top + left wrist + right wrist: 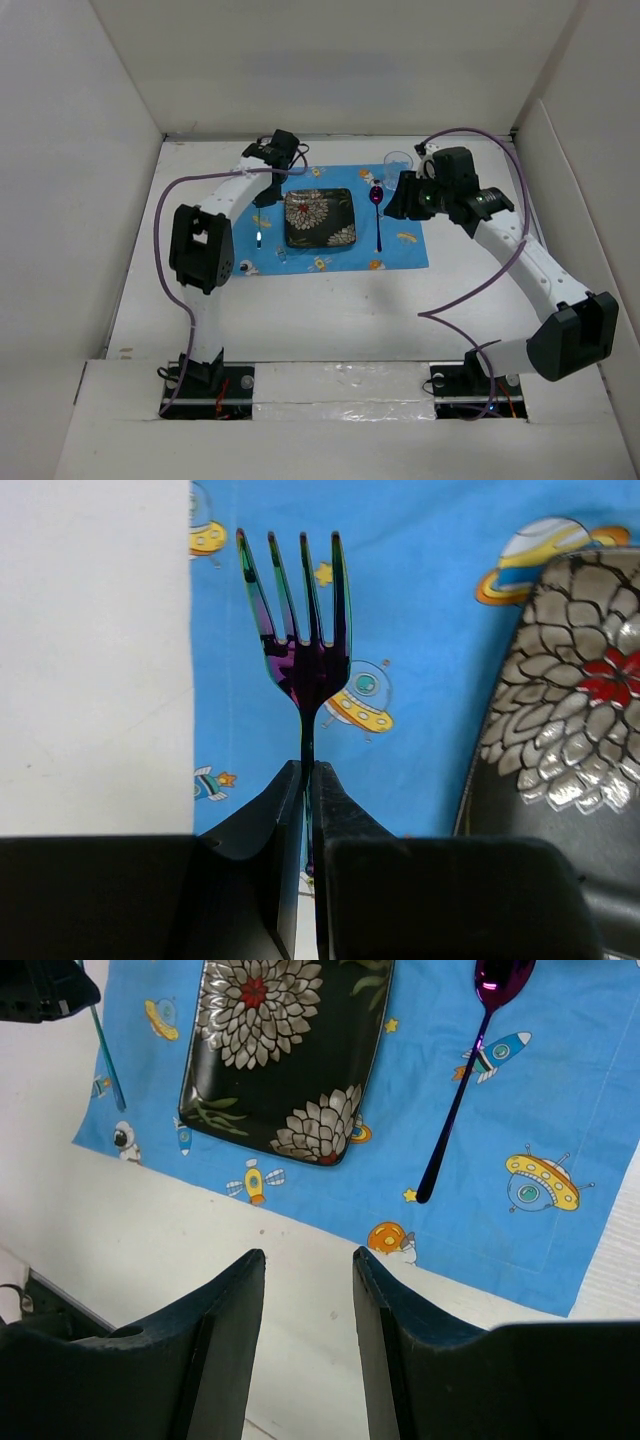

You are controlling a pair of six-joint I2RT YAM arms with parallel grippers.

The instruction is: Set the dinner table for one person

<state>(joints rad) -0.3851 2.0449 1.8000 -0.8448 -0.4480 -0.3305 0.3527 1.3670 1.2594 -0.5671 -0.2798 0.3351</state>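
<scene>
Your left gripper (308,772) is clamped on the fork (305,640) handle, tines over the left edge of the placemat (430,630), beside the plate (560,680); whether they touch the cloth is hard to tell. Your right gripper (308,1260) hangs spread and empty above the dinner table (200,1230), which lies under the placemat, with the spoon (460,1090) right of the plate.

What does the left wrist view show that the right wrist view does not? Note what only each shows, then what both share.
Only the left wrist view: the tines of the fork close up. Only the right wrist view: the purple spoon lying on the placemat, and the open right fingers over the dinner table, holding nothing. Both: the blue space-print placemat, the black flowered plate, the white dinner table and part of the fork's handle, with the left fingers on it.
</scene>
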